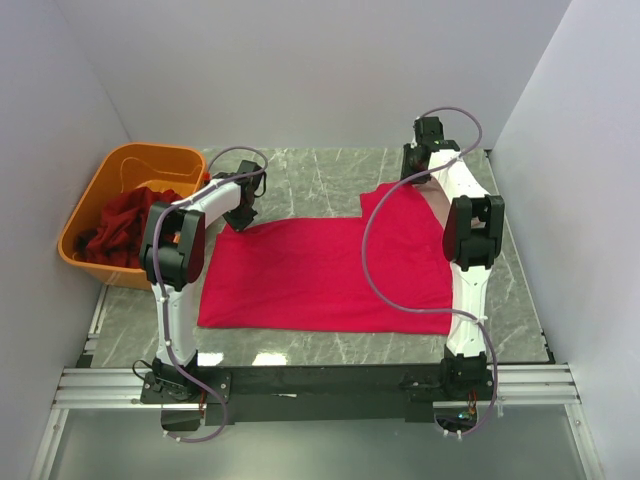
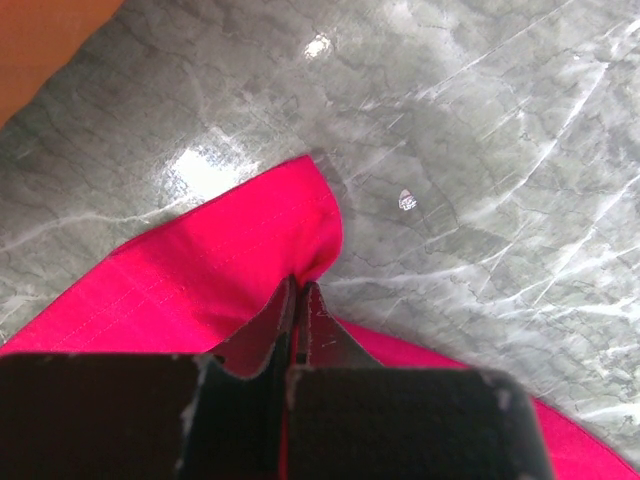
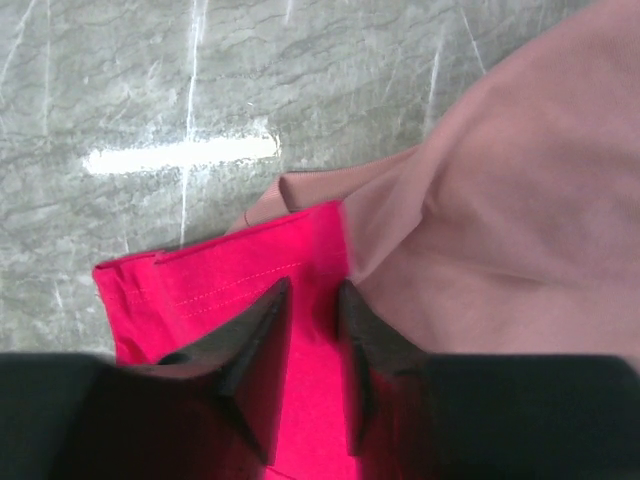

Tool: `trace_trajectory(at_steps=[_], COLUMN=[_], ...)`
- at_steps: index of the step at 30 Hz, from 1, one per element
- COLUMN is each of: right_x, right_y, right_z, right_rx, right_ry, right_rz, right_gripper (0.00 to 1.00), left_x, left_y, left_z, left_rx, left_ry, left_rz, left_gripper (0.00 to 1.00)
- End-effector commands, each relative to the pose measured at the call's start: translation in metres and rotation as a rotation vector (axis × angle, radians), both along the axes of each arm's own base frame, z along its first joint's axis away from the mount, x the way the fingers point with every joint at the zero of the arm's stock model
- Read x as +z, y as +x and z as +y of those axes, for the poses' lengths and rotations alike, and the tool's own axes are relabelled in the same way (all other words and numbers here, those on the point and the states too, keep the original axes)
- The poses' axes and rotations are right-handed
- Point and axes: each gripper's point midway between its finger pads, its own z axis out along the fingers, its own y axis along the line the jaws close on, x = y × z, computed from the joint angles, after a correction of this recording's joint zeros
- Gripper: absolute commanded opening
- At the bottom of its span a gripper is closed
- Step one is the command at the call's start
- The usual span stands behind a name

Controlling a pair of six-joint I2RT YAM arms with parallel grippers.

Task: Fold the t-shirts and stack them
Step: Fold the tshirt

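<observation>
A bright crimson-pink t-shirt (image 1: 320, 275) lies spread flat on the grey marble table. My left gripper (image 1: 241, 214) is at its far left corner, shut on a pinch of the crimson cloth (image 2: 230, 270); the fingertips (image 2: 310, 292) meet with cloth between them. My right gripper (image 1: 415, 172) is at the shirt's far right corner. Its jaws (image 3: 311, 292) stand a little apart over the hemmed crimson edge (image 3: 200, 285). A pale salmon-pink t-shirt (image 3: 510, 200) lies just right of that edge and partly under it. Dark maroon-red t-shirts (image 1: 125, 225) are heaped in the tub.
An orange plastic tub (image 1: 110, 170) stands at the table's left edge; its corner shows in the left wrist view (image 2: 40, 30). White walls close in the back and both sides. Bare marble (image 1: 310, 175) lies beyond the shirt.
</observation>
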Motion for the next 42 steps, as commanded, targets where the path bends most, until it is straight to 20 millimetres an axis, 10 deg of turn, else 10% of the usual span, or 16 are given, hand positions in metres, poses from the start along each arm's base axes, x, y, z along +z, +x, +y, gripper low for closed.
trace_trajectory(at_steps=[1, 6, 12, 35, 42], right_x=[0.01, 0.014, 0.042, 0.087, 0.104], right_y=[0.001, 0.009, 0.006, -0.136, -0.141], right_z=[0.001, -0.006, 0.001, 0.004, -0.002], right_rx=[0.007, -0.028, 0.006, -0.047, -0.053], right_ry=[0.005, -0.021, -0.007, 0.074, 0.046], right_rz=[-0.017, -0.057, -0.127, -0.213, -0.248], right_gripper=[0.3, 0.0, 0.0, 0.0, 0.0], left_x=[0.023, 0.024, 0.033, 0.071, 0.086], left_y=[0.002, 0.003, 0.004, -0.015, -0.002], left_z=[-0.002, -0.002, -0.002, -0.001, 0.01], left_rx=[-0.01, -0.012, -0.009, 0.027, 0.058], left_ry=[-0.009, -0.009, -0.015, 0.007, 0.09], left_rz=[-0.046, -0.053, -0.077, -0.226, -0.248], left_gripper=[0.01, 0.01, 0.01, 0.01, 0.01])
